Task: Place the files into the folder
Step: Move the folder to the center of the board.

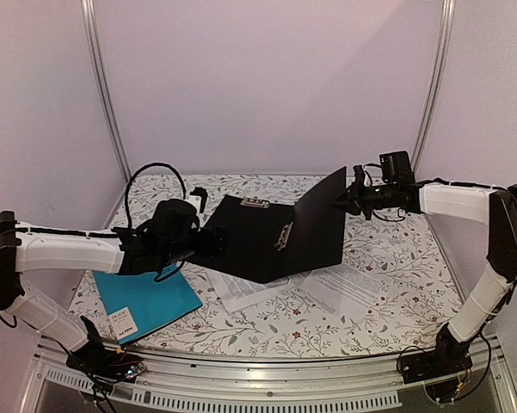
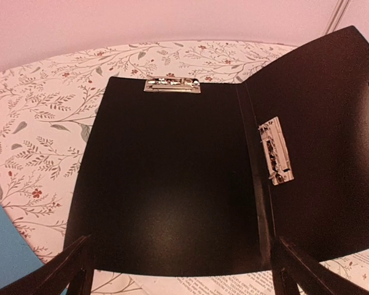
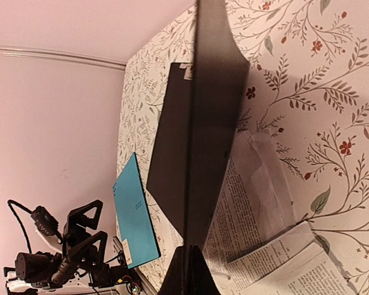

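The black folder [image 1: 249, 245] lies open on the flowered table. Its left panel [image 2: 172, 184] is flat and bare, with a silver clip [image 2: 172, 85] at its far edge; a second clip [image 2: 275, 150] is on the right cover by the spine. My right gripper [image 1: 342, 201] is shut on the top edge of the right cover [image 3: 199, 123] and holds it raised. My left gripper [image 1: 217, 241] is open and empty over the folder's near-left edge, its fingers [image 2: 67, 270] spread wide. The printed white files [image 1: 327, 288] lie on the table under and in front of the folder; they also show in the right wrist view [image 3: 252, 209].
A teal-blue folder [image 1: 146, 299] lies at the front left beside my left arm. A looped black cable [image 1: 155, 176] and a small black-and-white object [image 1: 198, 200] are parts of my left arm. White walls close in the back and both sides.
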Controlling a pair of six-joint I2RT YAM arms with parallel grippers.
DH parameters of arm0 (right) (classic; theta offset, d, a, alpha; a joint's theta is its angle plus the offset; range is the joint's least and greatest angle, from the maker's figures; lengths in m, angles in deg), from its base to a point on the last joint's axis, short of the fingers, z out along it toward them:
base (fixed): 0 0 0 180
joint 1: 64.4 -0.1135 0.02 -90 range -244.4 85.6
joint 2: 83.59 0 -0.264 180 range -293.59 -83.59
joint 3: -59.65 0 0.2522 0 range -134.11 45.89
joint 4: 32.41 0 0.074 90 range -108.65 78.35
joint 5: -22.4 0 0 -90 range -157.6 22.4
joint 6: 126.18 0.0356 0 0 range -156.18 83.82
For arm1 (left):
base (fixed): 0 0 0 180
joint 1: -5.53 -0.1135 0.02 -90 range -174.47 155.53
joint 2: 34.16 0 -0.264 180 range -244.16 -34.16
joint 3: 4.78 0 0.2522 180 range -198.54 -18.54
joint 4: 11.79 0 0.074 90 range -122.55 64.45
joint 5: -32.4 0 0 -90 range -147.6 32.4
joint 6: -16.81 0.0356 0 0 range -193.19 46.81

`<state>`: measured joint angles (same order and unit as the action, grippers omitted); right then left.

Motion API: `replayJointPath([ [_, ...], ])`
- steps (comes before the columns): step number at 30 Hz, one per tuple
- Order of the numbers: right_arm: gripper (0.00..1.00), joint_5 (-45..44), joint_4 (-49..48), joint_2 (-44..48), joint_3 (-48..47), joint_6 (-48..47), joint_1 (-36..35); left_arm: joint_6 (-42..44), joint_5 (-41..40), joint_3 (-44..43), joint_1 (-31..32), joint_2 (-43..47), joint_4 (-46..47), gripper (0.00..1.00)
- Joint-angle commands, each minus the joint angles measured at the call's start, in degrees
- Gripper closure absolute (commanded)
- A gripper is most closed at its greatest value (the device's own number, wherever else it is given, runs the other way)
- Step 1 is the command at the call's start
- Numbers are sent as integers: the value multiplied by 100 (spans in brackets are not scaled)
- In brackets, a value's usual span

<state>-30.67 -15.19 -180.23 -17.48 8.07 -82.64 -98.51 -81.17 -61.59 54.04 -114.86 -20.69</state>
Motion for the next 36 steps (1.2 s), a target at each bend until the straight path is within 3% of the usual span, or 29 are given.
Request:
replayJointPath([
  [1, 100, 344, 283, 585, -44, 207, -8, 166, -2, -162, -52, -83, -118, 1],
  [12, 100, 462, 2822, 1364, -80, -1336, 57, 535, 54, -336, -52, -179, -187, 0],
  [22, 100, 1258, 3667, 1311, -285, -2158, 136, 839, 547, -684, -48, -664, -265, 0],
  [30, 100, 450, 4206, 856, -629, -2803, 182, 1403, 999, -999, -44, -949, -443, 0],
  [36, 99, -96, 4707, 380, -871, -3355, 301, 2413, 1705, -1297, -52, -1319, -784, 1],
])
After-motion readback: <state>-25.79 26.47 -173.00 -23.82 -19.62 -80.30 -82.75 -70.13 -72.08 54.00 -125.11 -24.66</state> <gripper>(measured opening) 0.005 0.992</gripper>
